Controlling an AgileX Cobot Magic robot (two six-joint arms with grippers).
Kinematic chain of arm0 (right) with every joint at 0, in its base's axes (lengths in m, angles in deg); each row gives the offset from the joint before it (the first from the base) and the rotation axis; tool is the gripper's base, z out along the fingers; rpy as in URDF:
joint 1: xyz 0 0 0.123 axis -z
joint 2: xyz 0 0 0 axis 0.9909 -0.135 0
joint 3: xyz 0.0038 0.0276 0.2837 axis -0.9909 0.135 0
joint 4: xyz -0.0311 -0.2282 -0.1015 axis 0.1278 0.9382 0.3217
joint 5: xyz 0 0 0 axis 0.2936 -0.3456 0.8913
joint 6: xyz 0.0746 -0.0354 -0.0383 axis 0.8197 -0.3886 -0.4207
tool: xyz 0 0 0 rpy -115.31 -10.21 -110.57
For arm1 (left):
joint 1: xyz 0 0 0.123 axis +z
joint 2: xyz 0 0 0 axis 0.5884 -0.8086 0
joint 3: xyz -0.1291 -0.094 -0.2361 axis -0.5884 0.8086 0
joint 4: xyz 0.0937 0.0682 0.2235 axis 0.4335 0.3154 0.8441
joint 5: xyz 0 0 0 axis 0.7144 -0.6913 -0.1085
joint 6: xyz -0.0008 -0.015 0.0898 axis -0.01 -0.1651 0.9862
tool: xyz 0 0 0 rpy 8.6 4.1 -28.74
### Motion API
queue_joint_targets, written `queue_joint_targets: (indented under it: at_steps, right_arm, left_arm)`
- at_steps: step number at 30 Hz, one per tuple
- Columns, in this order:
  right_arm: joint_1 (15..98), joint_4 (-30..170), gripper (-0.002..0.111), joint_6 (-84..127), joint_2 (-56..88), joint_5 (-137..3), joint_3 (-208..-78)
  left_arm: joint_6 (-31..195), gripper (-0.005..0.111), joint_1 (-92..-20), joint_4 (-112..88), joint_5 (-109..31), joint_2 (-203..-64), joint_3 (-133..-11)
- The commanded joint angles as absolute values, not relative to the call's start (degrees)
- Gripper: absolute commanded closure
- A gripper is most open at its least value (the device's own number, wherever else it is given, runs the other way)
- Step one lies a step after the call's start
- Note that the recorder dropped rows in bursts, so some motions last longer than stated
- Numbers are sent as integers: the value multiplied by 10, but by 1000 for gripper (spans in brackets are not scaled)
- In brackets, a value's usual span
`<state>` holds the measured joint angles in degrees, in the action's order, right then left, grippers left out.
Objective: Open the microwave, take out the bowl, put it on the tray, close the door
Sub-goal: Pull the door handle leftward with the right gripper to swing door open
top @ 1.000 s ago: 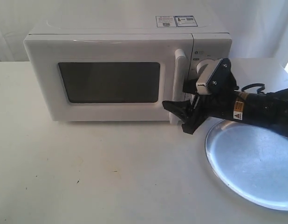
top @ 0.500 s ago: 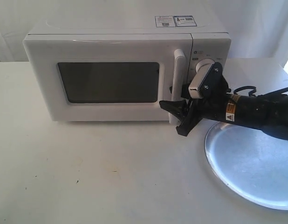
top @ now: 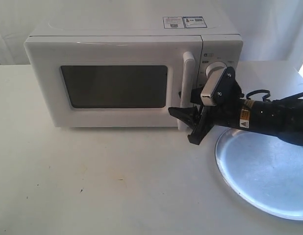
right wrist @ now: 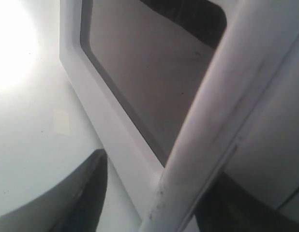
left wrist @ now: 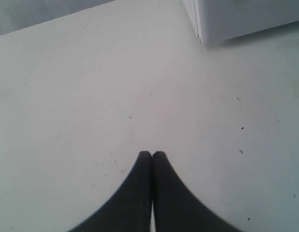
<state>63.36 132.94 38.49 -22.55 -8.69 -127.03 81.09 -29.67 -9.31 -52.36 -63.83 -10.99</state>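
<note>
The white microwave (top: 117,49) stands at the back of the table, its door (top: 43,88) shut. My right gripper (top: 185,125) is open at the lower end of the vertical bar handle (top: 189,73). In the right wrist view the handle (right wrist: 222,106) runs between the two dark fingers (right wrist: 86,193), with a gap on one side. The shiny silver tray (top: 269,171) lies on the table at the right, under the right arm. My left gripper (left wrist: 152,154) is shut on nothing, low over bare table near a microwave corner (left wrist: 236,17). The bowl is hidden.
The dark window (right wrist: 154,72) fills much of the right wrist view. Two round knobs (top: 213,71) sit on the microwave's right panel, just behind the right wrist. The white table (top: 92,181) stretches in front of the microwave. The left arm is outside the exterior view.
The right gripper has shifted left and slightly down, closing in on the lower end of the handle, then almost held still. The door stays shut.
</note>
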Motion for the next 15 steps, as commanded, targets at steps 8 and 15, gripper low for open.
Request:
queue_joint_targets:
  at_steps: [8, 15]
  right_arm:
    - [613, 1530, 108, 364, -209, 32, -1283]
    - [613, 1521, 108, 405, -186, 32, -1283]
  left_arm:
    - [809, 107, -299, -98, -524, -637, -111]
    - [809, 107, -299, -98, -524, -637, -111]
